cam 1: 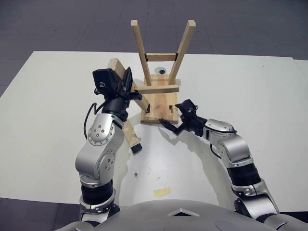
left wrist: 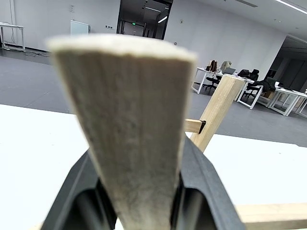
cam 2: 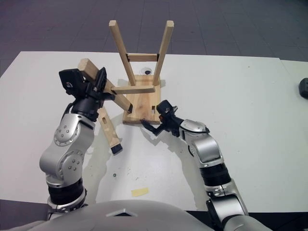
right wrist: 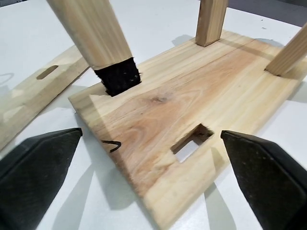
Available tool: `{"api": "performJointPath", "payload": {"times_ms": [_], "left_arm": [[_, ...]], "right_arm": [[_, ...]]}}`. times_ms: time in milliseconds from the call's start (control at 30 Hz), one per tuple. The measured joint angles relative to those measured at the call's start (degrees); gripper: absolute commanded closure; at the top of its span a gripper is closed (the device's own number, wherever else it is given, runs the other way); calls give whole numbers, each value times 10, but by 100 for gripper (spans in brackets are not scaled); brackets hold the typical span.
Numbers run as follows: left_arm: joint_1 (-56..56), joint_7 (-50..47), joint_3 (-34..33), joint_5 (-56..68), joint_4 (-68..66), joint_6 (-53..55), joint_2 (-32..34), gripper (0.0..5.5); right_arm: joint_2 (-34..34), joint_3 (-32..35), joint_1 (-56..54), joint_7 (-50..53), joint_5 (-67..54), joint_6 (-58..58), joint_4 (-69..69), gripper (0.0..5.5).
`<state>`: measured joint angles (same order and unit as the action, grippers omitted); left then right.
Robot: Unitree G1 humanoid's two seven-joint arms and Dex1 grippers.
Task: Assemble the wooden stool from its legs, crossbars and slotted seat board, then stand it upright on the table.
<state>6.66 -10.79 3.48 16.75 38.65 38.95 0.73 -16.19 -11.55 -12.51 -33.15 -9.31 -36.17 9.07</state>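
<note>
The leg (left wrist: 129, 120), seemingly stiff, light and prone to pivot, is clamped near its top by the left fingers (left wrist: 206, 191), dark end at a slot in the board (right wrist: 192, 96) on the desk (cam 1: 48, 96), while the right fingers (right wrist: 38, 163) gape wide, best placed to steady the board's edge.

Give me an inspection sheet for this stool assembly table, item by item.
Surface: white table, flat, a dark round hole near its far edge.
Job's things: pale wooden slotted seat board lying flat; two standing wooden legs on it joined by a crossbar; a black-tipped wooden leg tilted, tip at a board corner; a loose slotted wooden leg flat on the table.
Clutter: yellow tape scrap, small dark speck.
End effectors: left end effector shut on the black-tipped leg; right end effector open at the board's near edge.
Cables: black cable loop at the left forearm.
Surroundings: dark grey floor, office desks.
</note>
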Motion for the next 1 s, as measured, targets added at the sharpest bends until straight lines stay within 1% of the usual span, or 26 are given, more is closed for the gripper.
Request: {"api": "performJointPath", "payload": {"times_ms": [100,267,433,533,733,1000], "left_arm": [[-10,-6,3,-12,-3,3,-1,448],[-11,-13,2,-19,7,18,-19,448],[-6,-11,-1,-21,5,26,-19,448],[23,6,-3,-21,-21,45,2,448],[55,24,-4,-22,-41,72,19,448],[66,43,0,-25,-64,61,30,447]], "right_arm": [[2,22,-21,22,1,2,-13,10],[19,63,-59,88,12,12,-82,10],[30,58,-64,104,19,15,-102,10],[31,57,-66,110,24,15,-102,10],[33,62,-78,128,32,18,-102,10],[36,65,-80,143,33,17,-99,10]]}}
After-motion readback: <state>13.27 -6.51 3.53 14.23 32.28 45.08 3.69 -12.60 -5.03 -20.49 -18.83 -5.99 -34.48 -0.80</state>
